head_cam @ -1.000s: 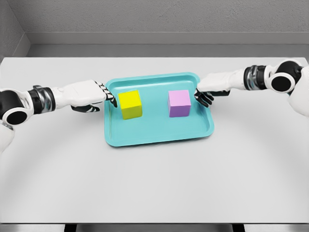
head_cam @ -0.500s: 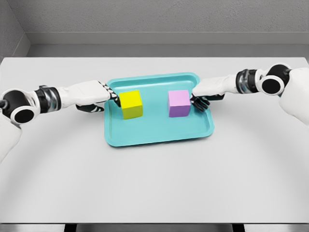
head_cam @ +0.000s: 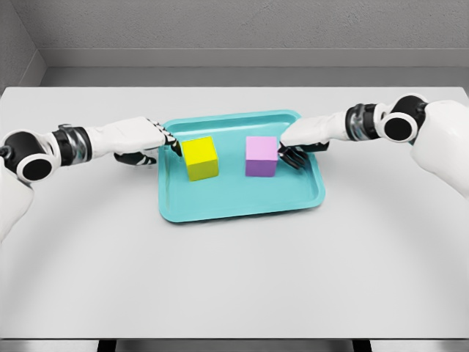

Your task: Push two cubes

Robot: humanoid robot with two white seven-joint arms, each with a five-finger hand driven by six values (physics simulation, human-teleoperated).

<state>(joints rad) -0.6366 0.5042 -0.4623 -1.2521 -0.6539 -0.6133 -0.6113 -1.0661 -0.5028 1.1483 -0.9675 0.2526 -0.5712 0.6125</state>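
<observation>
A yellow cube [head_cam: 200,158] and a pink cube [head_cam: 261,156] stand apart in a teal tray [head_cam: 242,198] on the grey table. My left hand [head_cam: 167,142] reaches over the tray's left rim, and its fingertips touch the yellow cube's left face. My right hand [head_cam: 287,149] comes in over the tray's right side and presses flat against the pink cube's right face. Neither hand holds anything; the fingers are extended and only slightly curled.
The tray has a raised rim all round. The grey table [head_cam: 234,279] stretches wide in front of the tray and ends at a back wall ledge [head_cam: 234,73] behind it.
Both hands have moved inward. The right hand has pushed the pink cube leftwards, narrowing the gap between the cubes. The yellow cube has shifted slightly right.
</observation>
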